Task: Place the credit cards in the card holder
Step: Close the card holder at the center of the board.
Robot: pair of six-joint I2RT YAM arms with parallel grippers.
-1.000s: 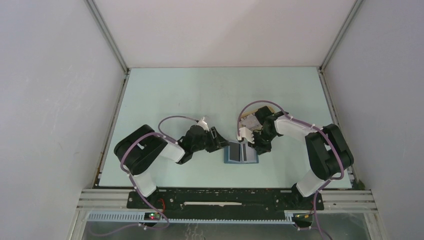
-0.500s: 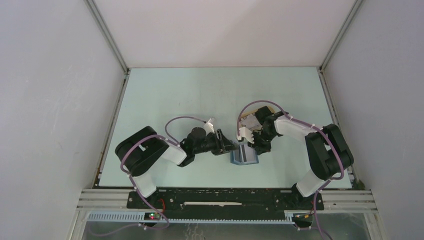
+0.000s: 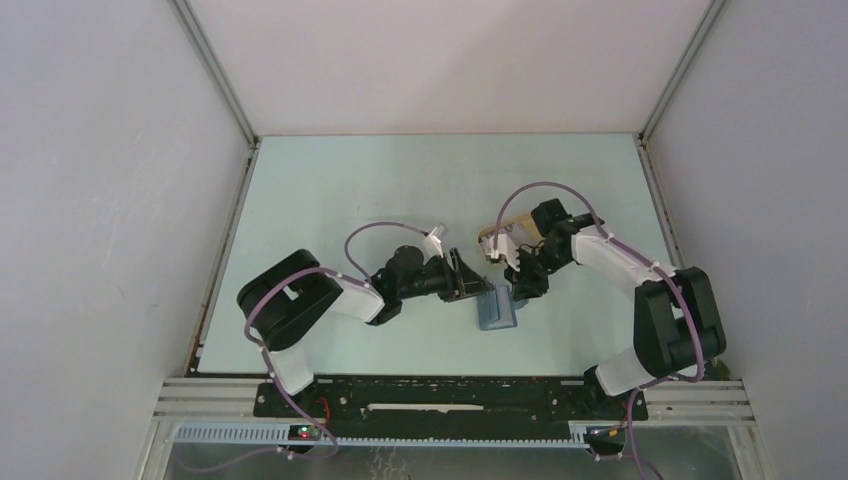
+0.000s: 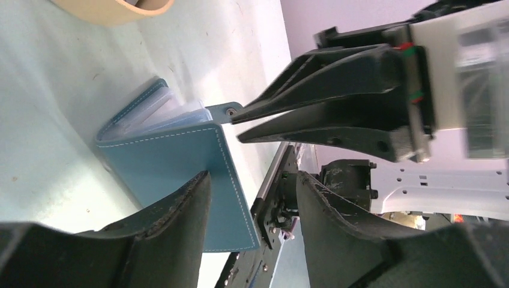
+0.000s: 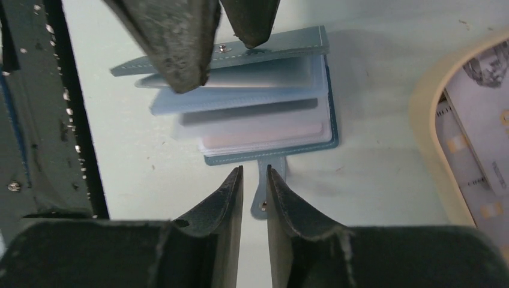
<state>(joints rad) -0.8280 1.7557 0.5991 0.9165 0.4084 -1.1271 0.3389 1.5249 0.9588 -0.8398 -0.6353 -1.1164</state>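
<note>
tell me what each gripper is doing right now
left gripper: open, jaws astride the card holder cover, not clamped.
right gripper: slightly open at the snap tab, no clear grip.

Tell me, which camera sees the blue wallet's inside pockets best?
The right wrist camera. It looks straight down on the wallet, its light pockets fanned open. The left wrist camera shows mostly its blue outer cover and the pocket edges. From the top camera it is only a small blue patch.
</note>
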